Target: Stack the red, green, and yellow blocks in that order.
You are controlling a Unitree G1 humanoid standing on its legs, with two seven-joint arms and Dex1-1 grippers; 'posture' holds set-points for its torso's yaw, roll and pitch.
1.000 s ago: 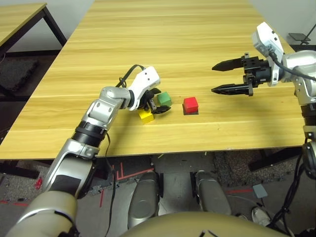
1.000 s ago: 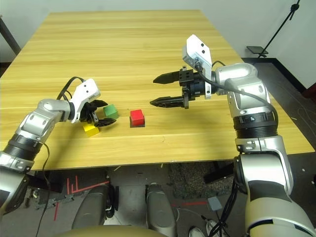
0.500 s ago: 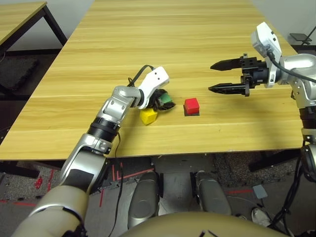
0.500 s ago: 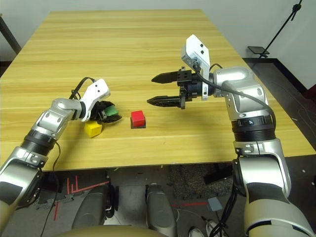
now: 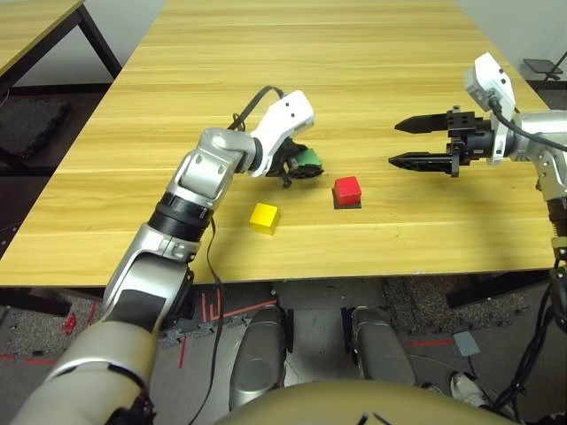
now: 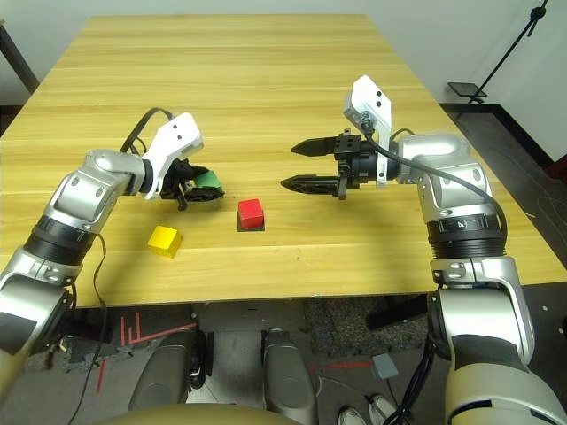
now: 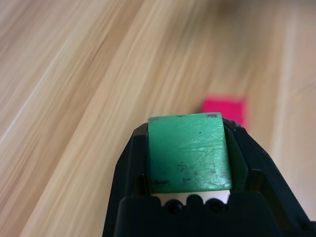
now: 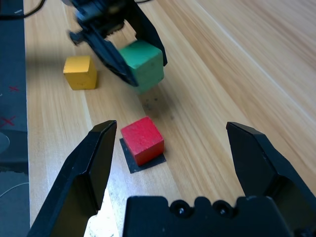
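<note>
Right gripper wide open

1. The tabletop looks like pale wood, smooth, with a soft sheen along its near edge.
2. Green block: matt, scuffed with dark specks.
3. Red block and yellow block: matt, smooth-faced.
4. Both forearms look like silvery, satiny metal.
</note>
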